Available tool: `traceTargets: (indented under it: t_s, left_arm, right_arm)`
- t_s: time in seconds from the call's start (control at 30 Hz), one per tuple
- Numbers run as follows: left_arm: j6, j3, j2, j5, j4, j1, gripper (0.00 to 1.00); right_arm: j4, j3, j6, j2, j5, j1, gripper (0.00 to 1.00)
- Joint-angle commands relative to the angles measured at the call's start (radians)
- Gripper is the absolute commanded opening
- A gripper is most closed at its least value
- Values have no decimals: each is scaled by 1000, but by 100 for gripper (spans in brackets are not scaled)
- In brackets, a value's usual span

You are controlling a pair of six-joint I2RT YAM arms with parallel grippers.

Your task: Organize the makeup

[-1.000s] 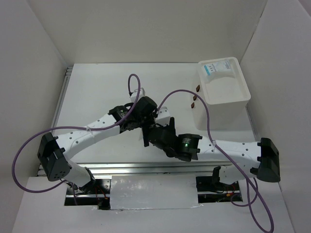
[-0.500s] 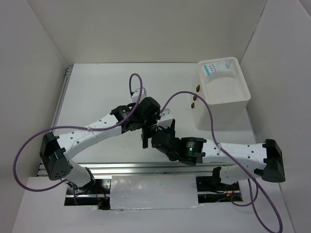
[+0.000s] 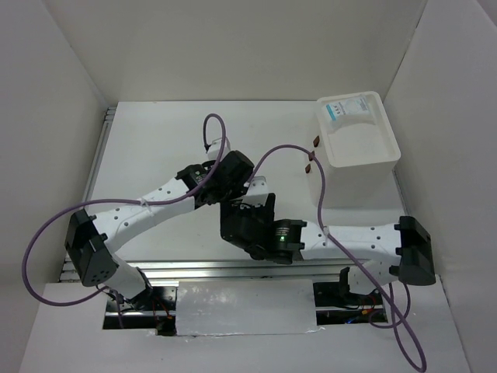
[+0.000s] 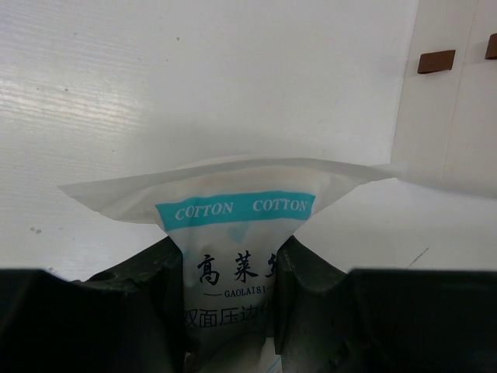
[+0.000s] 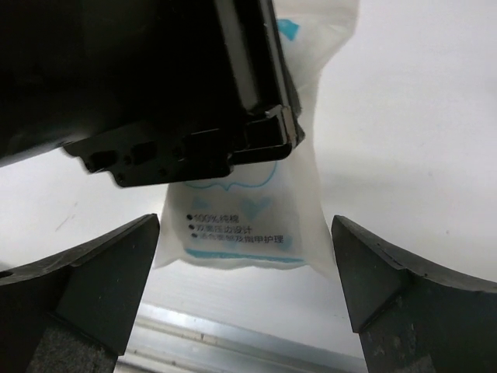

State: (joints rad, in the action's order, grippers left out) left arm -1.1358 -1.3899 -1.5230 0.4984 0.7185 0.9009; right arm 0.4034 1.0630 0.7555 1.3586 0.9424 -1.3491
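Top view was bright and even, lit diffusely from overhead; the white table (image 3: pixel 155 148) and walls (image 3: pixel 70 93) ran close to washed out, with only faint, soft shadows under the arms (image 3: pixel 155 206). Left wrist view was sharp on the packet (image 4: pixel 237 233) print, the table glaring behind it, while the left fingers (image 4: pixel 116 311) sat underexposed, near black. Right wrist view was dimmer: the right fingers (image 5: pixel 85 287) were soft with close-range blur, and the packet's small print read slightly soft.

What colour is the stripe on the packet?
Turquoise stripe on the white packet, clearest in left wrist view.
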Motion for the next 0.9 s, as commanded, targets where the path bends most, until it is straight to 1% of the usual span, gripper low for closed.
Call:
traceTargets:
  t_s: [0.0, 0.03, 0.07, 0.1, 0.13, 0.17, 0.2, 0.27, 0.3, 0.33, 0.37, 0.43, 0.47, 0.5, 0.53, 0.63, 0.7, 0.73, 0.83, 0.87]
  left_arm:
    - [-28, -18, 14, 20, 18, 47, 38]
    - [-27, -11, 18, 17, 15, 47, 38]
    - [-28, -9, 20, 16, 13, 47, 38]
    - [-30, -6, 21, 14, 13, 49, 38]
    - [-28, -1, 30, 9, 9, 49, 38]
    - [-27, 11, 34, 2, -1, 49, 38]
    - [-25, 15, 40, -4, -16, 49, 38]
    - [-21, 22, 47, -8, -21, 49, 38]
    - [-21, 20, 47, -8, -18, 49, 39]
    - [-18, 20, 49, -8, -14, 49, 39]
    - [-16, 22, 50, -11, -16, 50, 40]
    - [-12, 28, 58, -14, -25, 50, 44]
    - [-9, 31, 60, -15, -30, 50, 51]
    - [-7, 32, 64, -15, -31, 50, 56]
    - [-4, 34, 66, -15, -37, 50, 64]
    - [-1, 26, 67, -11, -36, 50, 70]
    - [1, 14, 67, -4, -28, 50, 75]
    - [1, 8, 67, 2, -25, 50, 81]
    - [-2, -29, 66, 26, -4, 50, 92]
    - [-4, -44, 66, 35, 21, 50, 99]
  right_arm:
    - [67, 98, 76, 68, 148, 1, 100]
    - [86, 121, 115, 95, 179, 1, 100]
    - [125, 132, 134, 108, 193, 1, 100]
    - [127, 140, 139, 115, 197, 1, 100]
    - [111, 137, 125, 126, 199, -1, 100]
    - [56, 129, 81, 128, 191, 1, 99]
    - [20, 118, 52, 129, 184, 2, 97]
    - [-26, 94, 30, 116, 180, -1, 90]
    - [-44, 85, 22, 109, 177, -1, 80]
    - [-64, 63, -10, 88, 173, -1, 76]
    - [-121, 46, -30, 76, 159, 1, 67]
    - [-196, -7, -117, 31, 128, 1, 59]
    - [-269, -27, -143, 13, 89, -1, 54]
    - [-299, -62, -163, -18, 73, -1, 52]
    - [-325, -72, -174, -30, 59, -1, 48]
    - [-333, -92, -185, -53, 30, -2, 42]
    - [-315, -86, -183, -53, 29, -2, 40]
    - [-308, -86, -182, -53, 29, -4, 39]
    - [-301, -92, -176, -64, 22, -2, 39]
    - [-304, -103, -176, -75, 18, -1, 39]
